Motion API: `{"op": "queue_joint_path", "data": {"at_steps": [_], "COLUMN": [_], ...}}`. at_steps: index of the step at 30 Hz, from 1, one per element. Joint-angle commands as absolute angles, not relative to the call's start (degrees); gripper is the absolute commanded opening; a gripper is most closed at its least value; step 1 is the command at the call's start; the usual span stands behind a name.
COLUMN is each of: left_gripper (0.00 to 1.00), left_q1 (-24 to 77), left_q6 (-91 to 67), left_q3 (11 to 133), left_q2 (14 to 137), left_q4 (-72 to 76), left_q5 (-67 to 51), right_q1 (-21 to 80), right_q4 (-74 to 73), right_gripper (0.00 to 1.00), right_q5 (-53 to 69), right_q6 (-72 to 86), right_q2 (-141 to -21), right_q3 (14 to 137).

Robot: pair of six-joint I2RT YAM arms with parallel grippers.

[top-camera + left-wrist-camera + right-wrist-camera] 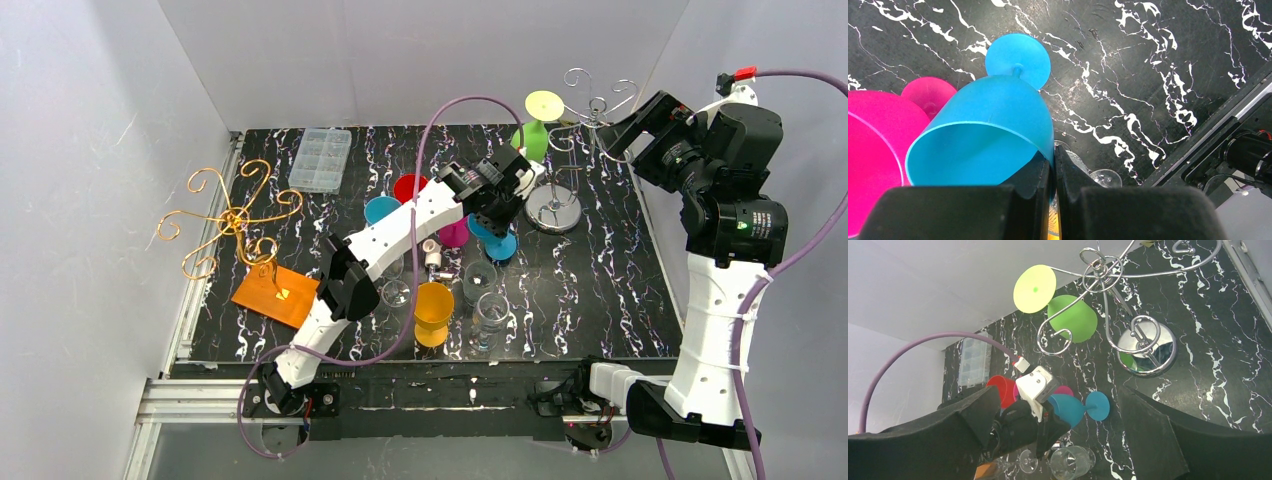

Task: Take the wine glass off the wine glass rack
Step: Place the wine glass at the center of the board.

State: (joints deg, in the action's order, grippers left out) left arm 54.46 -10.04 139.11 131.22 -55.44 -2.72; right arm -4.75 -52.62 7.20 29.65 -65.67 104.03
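- Spread black fingers of the right gripper (1058, 390) frame the wrist view, jaws at their widest and holding nothing.
- Past them, the green wine glass (1073, 317) hangs bowl-down from the silver wire rack (1103, 275). Its pale foot is caught over one curled arm and its long axis runs roughly top to bottom.
- That arm is on the rack's left side, away from the right gripper, so the hub and other wire curls lie between claw and glass. The foot probably has to slide outward along the wire before it comes free (a judgement, not something seen).
- From above, the left gripper (495, 195) looks nearer the bowl but sits lower. It is clamped on the rim of a blue glass (993, 125), which is tilted beside a pink glass (878, 150). Whether the blue foot rests on the table cannot be told.
- On that showing the free right arm seems better placed for the lift, coming round or over the wires.
- Below, the rack's mirrored base stands on the black, white-veined table (620, 290).
- Room is tight at centre: clear tumblers (480, 278) and an orange goblet (434, 305) crowd the middle.
- A gold wire rack (230, 215) and a plastic box (321, 158) stand well apart at left, with white walls (400, 50) on three sides.
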Motion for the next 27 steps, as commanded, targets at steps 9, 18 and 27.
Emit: {"op": "queue_joint_path", "data": {"at_steps": [9,18,27], "left_gripper": [0.13,0.32,0.53], "left_q1": [53.9,54.0,54.0], "left_q6": [-9.7,-9.9,-10.6], "left_q3": [139.8,141.6,142.8], "left_q2": [132.2,131.0,127.8], "left_q4": [-55.6,-55.8,-55.7], "left_q5": [-4.1,-4.8,-6.9], "right_q1": [-4.6,-4.6,-4.6], "right_q4": [-50.6,-51.0,-51.7], "right_gripper": [0.98,0.98,0.98], "right_q5": [6.5,6.5,8.1], "right_q6": [28.6,28.5,28.6], "right_q2": [-64.8,-64.9,-66.0], "right_q3": [103.5,104.2,105.5]}}
